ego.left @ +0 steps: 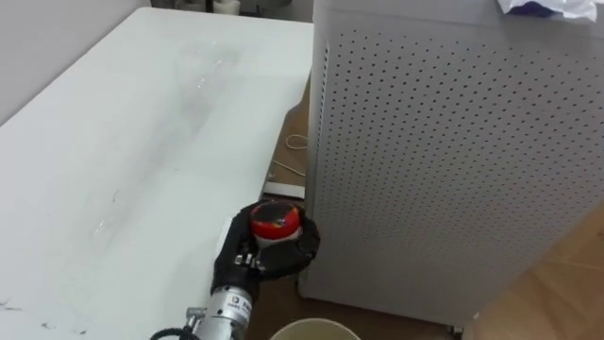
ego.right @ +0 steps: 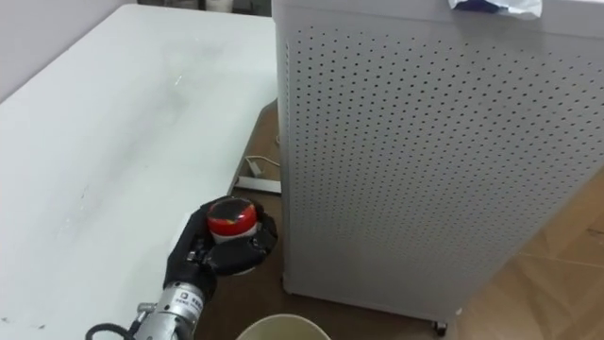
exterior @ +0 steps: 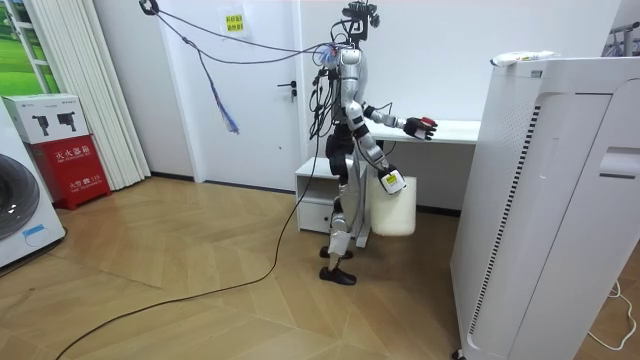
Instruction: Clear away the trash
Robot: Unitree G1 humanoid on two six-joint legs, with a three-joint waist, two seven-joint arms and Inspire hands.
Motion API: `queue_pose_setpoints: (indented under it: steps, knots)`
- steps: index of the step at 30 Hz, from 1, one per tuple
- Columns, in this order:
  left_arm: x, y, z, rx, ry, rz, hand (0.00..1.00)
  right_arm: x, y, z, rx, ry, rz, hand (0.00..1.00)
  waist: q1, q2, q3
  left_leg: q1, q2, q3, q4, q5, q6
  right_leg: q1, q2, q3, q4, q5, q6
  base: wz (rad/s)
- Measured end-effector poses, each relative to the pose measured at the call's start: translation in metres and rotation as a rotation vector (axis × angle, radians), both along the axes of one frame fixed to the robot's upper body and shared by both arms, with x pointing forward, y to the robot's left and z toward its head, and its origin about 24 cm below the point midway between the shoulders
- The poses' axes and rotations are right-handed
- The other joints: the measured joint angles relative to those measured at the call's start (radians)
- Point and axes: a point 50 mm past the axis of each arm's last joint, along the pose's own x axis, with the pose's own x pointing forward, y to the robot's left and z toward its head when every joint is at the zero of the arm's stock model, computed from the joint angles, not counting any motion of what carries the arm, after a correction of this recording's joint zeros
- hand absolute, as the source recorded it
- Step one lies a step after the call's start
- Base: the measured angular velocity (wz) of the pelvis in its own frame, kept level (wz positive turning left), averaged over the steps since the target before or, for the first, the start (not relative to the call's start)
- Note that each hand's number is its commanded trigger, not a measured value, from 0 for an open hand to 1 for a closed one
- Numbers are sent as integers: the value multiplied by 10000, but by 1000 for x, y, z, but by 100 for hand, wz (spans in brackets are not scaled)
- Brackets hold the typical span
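One piece of garbage in hand: grips a red-topped round item [ego.left: 275, 220] in the left hand [ego.left: 253, 253], dark fingers curled round it from below. Holds it out at the near edge of the white table [ego.left: 142, 142], on the side facing a tall white perforated cabinet [ego.left: 453, 170]. Stands upright on the wooden floor at the table's end, left arm stretched forward. Hangs the right hand [exterior: 391, 182] low at the side, at the top of a pale bucket [exterior: 393, 210]; closed there, holding the bucket. Atop the cabinet, a crumpled white-and-purple scrap [ego.left: 545, 8], well apart from the left hand.
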Motion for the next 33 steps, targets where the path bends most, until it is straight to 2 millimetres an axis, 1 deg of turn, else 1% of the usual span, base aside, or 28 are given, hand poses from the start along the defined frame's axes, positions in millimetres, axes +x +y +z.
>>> queue_pose_setpoints:
  steps: [2, 4, 6, 11, 16, 19, 21, 23, 26, 27, 28, 29, 30, 33]
  knots:
    - [-4, -6, -2, -114, 105, -541, 100, 1, -5, 1, -24, -64, -408, 100, -6, 101, 0, -5, 4, 1, 0, 0, 0, -9, 3, 0, -5, 4, -1, 0]
    - [-6, -8, -3, -130, 120, -818, 100, 2, -8, 1, -78, -121, -604, 100, -14, 142, -1, -23, 12, 14, 1, 0, 0, -42, 13, 20, 1, 4, -2, -2]
    - [-6, -9, -4, -146, 129, -1045, 100, 2, -10, 2, -198, -211, -760, 100, -12, 149, 1, -42, 17, 31, 1, 0, 0, -81, 20, 53, 19, 5, -3, -6]
    - [-9, -9, -5, -171, 154, -1398, 100, 8, -13, 5, -311, -442, -1014, 100, 12, 145, 3, -280, 35, 290, -5, 1, 1, -472, 10, 127, 172, 16, -11, -13]
    - [-20, -9, -18, -7, 717, -1534, 100, 10, -11, 7, -493, -588, -1050, 100, 3, 147, 3, -674, 47, 332, 73, 1, 1, -906, 0, 109, 300, 23, -16, -2]
    - [-25, -12, -25, 159, 1058, -1820, 100, 11, -12, 7, -712, -619, -1003, 100, -9, 153, 7, -757, 52, 325, 83, 1, 1, -975, 2, 111, 288, 23, -16, 0]
    - [-28, -14, -30, 276, 1291, -1968, 100, 11, -11, 7, -767, -636, -988, 100, -50, 169, 21, -754, 52, 318, 82, 1, 1, -968, 1, 107, 281, 22, -15, 0]
    - [-31, -15, -37, 414, 1562, -2094, 100, 12, -12, 8, -828, -746, -1095, 100, -125, 224, 97, -760, 51, 302, 68, 1, 1, -970, -2, 111, 276, 23, -15, 0]
    - [-33, -14, -42, 514, 1779, -2140, 100, 13, -12, 9, -839, -926, -1193, 100, -217, 263, 123, -825, 54, 329, 67, 1, 1, -1045, 2, 108, 282, 22, -15, 0]
    - [-33, -14, -42, 516, 1792, -2146, 93, 14, -12, 10, -838, -955, -1216, 100, -234, 263, 123, -852, 56, 329, 69, 1, 1, -1063, 4, 109, 281, 23, -15, 0]
    - [-34, -14, -43, 516, 1827, -2176, 82, 14, -12, 10, -816, -980, -1253, 100, -246, 260, 126, -877, 60, 330, 71, 1, 1, -1083, 7, 115, 279, 23, -16, 0]
    - [-34, -14, -44, 512, 1863, -2261, 34, 14, -12, 10, -817, -995, -1264, 100, -247, 262, 127, -876, 61, 329, 71, 1, 1, -1083, 9, 115, 279, 23, -16, 0]
    - [-34, -14, -44, 506, 1870, -2306, 0, 14, -12, 10, -819, -1014, -1269, 100, -247, 263, 128, -876, 61, 329, 71, 1, 1, -1083, 8, 115, 279, 22, -16, 0]
    - [-36, -16, -45, 515, 1873, -2448, 0, 14, -12, 10, -748, -1038, -1338, 100, -244, 264, 128, -876, 61, 329, 71, 1, 1, -1082, 6, 130, 279, 22, -16, 0]
